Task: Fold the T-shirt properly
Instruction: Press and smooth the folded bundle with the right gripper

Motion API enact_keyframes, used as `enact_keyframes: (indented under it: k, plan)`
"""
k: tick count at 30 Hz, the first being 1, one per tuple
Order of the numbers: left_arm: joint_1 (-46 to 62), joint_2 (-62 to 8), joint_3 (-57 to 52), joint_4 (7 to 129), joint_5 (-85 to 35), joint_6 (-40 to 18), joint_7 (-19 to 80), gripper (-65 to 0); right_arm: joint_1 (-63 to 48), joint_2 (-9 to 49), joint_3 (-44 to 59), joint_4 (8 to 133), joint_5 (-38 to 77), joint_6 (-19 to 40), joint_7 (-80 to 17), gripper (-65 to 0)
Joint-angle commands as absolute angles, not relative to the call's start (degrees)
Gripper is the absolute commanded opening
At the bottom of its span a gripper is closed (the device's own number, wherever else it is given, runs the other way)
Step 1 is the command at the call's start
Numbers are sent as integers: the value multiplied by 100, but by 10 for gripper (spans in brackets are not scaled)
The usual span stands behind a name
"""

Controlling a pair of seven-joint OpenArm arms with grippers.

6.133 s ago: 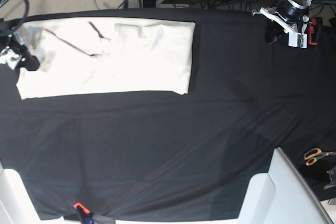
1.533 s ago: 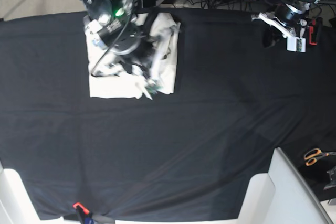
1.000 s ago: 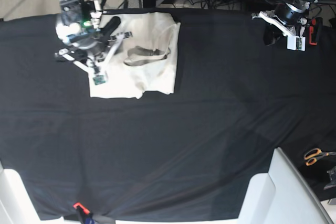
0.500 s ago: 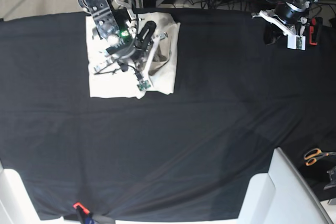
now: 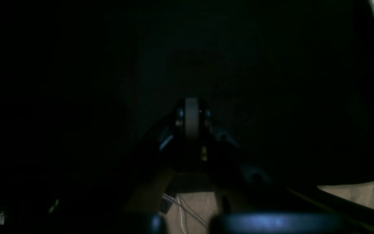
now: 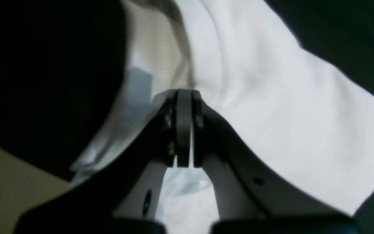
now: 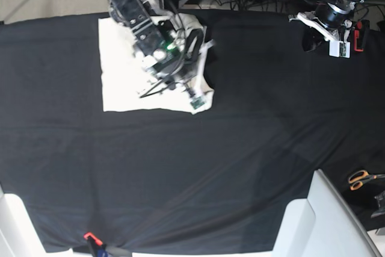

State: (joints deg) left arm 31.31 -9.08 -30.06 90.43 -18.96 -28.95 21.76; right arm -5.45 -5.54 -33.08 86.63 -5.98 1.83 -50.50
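- The right pincer [image 7: 191, 58] is pressed together, with no cloth seen between its tips in the wrist view; a moment ago it hung over the middle of the T-shirt [image 7: 123, 64], and it has now swung across to the shirt's right-hand edge.
- The T-shirt, which earlier lay as a long strip across the surface [image 7: 240, 167], is now a compact block at the far left part of the surface, directly under and to the left of that pincer.
- Beneath the pincer the right edge looks less tidy than half a second ago: a corner pokes out toward the near right and the cloth there is rumpled. Judged from this, the fold is largely made and the arm is smoothing or tucking that side.
- The left pincer [image 5: 192, 112] is pressed together too, unmoved at the far right corner, well apart from the shirt and holding nothing.
- Open room: bare black surface spreads wide in front of and to the right of the right pincer. Behind it the far edge of the surface is close, with cables just beyond.
- Scissors [image 7: 361, 179] lie at the near right edge, far from both pincers.
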Motion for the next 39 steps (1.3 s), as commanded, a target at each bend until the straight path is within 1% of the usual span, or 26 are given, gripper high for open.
enact_keyframes:
  k: [1,6,8,12,18,24,25,29,31,33,36,37,39]
  plan:
    - [3143,-980,-3037,9112,-1974,-2923,2053,-650,-664,-602,-3327,8857,-576,163,-5156,-644]
    - [3143,-980,-3029,9112,-1974,-2923,2053,-650,-1358,-418,-3336,9956,-585,163,-5473,-644]
    - [3143,-980,-3029,9112,-1974,-2923,2053,-650,-1560,-365,-3345,10211,-585,163,-5560,-644]
    - [3134,-980,-3029,9112,-1974,-2923,2053,-650,-1666,-330,-3327,10035,-585,163,-5490,-644]
    - [3020,-980,-3029,9112,-1974,-2923,2088,-650,-1789,-374,-3354,9385,-576,163,-4998,-644]
    - [3002,-980,-3020,9112,-1965,-2923,2088,-650,-1842,-400,-3345,9385,-567,215,-4884,-644]
    - [2941,-980,-2941,9112,-1965,-2923,2088,-650,-1833,-400,-3363,9376,-567,224,-4884,-644]
    - [2826,-963,-2360,9138,-1516,-2923,2097,-650,-1789,-418,-3371,9499,-576,655,-4892,-648]
    - [2774,-945,-2000,9165,-1367,-2914,2097,-650,-1789,-391,-3345,9886,-593,646,-4945,-648]
    - [2765,-936,-1692,9209,-1481,-2914,2105,-650,-1807,-295,-3266,10387,-602,541,-5156,-647]
    - [2791,-945,-1367,9367,-2026,-2914,2105,-650,-1780,-101,-2976,10888,-602,101,-5552,-647]
    - [2800,-971,-1297,9385,-2290,-2914,2105,-620,-1745,-75,-2800,10967,-602,13,-5578,-647]
    - [2791,-980,-1270,9367,-2747,-2923,2105,-469,-1727,57,-2466,10993,-593,-4,-5569,-647]
